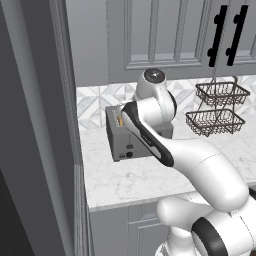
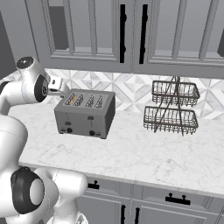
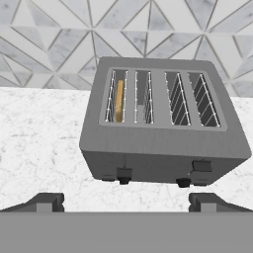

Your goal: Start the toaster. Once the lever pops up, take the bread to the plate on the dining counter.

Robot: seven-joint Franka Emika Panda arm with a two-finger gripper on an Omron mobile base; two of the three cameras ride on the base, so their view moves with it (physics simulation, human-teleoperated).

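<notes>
So far it looks started: the toaster (image 3: 163,126) sits on the tabletop (image 2: 144,153) with the bread (image 3: 119,101) in its leftmost slot, the left lever pressed down. Fingers (image 3: 45,201) spread wide, empty, hovering near it.

light: even, soft, bright | shadows: faint | glare: slight on arm | focus: sharp, rendered

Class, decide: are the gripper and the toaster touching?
Apart. The hand view shows the gripper with jaws open, and bare counter between its fingertips and the toaster.
</notes>
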